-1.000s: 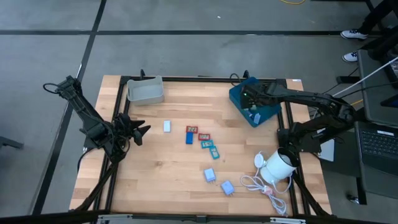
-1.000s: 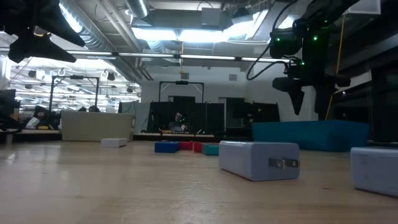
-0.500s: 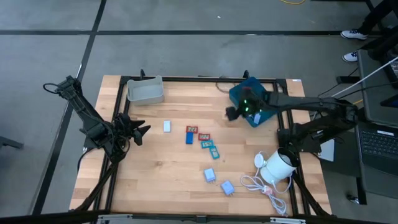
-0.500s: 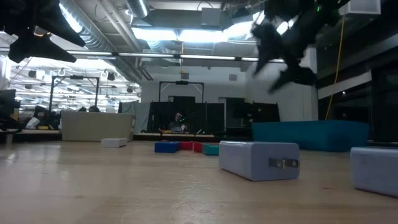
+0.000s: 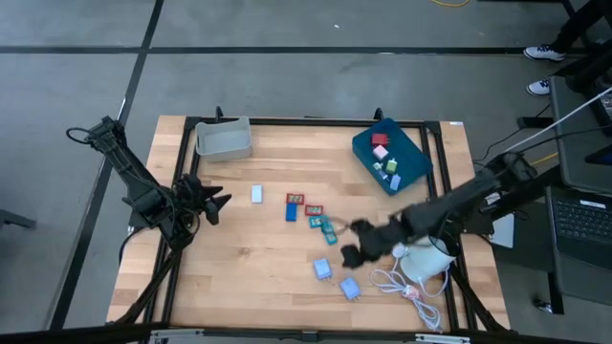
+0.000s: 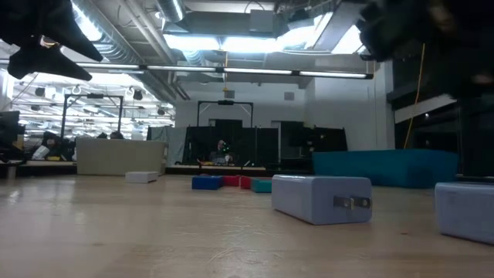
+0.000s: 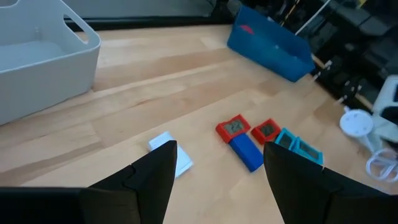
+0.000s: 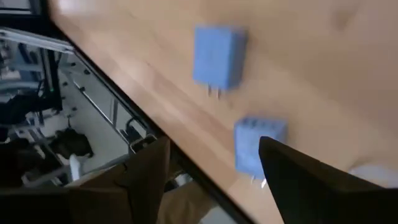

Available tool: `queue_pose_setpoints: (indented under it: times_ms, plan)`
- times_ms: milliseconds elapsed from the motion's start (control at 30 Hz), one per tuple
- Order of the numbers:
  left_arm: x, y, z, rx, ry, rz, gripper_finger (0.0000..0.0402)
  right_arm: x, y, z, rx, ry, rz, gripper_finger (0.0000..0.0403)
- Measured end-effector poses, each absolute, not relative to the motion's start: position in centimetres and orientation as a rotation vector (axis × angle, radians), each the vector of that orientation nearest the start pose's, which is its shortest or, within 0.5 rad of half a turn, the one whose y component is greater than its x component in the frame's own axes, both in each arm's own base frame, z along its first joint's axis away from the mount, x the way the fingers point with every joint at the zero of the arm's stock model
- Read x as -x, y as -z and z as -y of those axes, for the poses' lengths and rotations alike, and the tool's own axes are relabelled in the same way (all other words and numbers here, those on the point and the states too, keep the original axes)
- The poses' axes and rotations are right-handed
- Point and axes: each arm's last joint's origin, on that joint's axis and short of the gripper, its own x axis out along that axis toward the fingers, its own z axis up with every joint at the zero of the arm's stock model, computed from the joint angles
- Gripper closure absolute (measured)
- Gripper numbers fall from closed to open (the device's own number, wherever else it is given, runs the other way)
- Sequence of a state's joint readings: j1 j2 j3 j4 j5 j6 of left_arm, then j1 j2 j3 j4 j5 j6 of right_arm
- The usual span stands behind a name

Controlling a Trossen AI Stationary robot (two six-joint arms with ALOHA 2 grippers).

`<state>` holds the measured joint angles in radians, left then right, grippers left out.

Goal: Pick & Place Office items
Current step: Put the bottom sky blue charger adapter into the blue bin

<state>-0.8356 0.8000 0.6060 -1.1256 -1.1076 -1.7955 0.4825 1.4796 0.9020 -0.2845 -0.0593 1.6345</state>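
Prongs of light-blue plug block [image 8: 216,55] point table-edgeward.

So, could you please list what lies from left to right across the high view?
Left gripper → grey tray → white piece → dark blue piece → right gripper → blue tray.

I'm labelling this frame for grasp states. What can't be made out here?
- Right gripper: motion-blurred in the high view and a dark smear in the low view.
- Items in the blue tray: too small in the high view; its wall hides them in the low view.
- Second light blue block: cut off by the low view's edge.
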Motion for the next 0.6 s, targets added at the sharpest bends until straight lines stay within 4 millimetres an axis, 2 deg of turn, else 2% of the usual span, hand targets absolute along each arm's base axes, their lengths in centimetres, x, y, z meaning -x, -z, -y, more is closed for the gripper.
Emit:
queue_pose_setpoints:
  times_ms: [133, 300, 500, 600]
  plan:
    - [-9.2, -22.6, 6.3, 0.604, -0.695, -0.312, 0.0167, -26.4, -19.0, -17.3, -1.381, 0.365, -1.073, 0.0145]
    - [-9.1, -22.6, 6.3, 0.592, -0.692, -0.319, 0.0167, -28.9, -18.7, -20.6, -1.346, 0.378, -1.166, 0.0137]
    - [-9.1, -22.5, 6.3, 0.596, -0.691, -0.329, 0.0167, -31.6, -19.8, -21.8, -1.035, 0.581, -1.308, 0.0137]
    - [-9.1, -22.5, 6.4, 0.599, -0.689, -0.341, 0.0167, -32.7, -20.7, -22.0, -0.958, 0.586, -1.322, 0.0137]
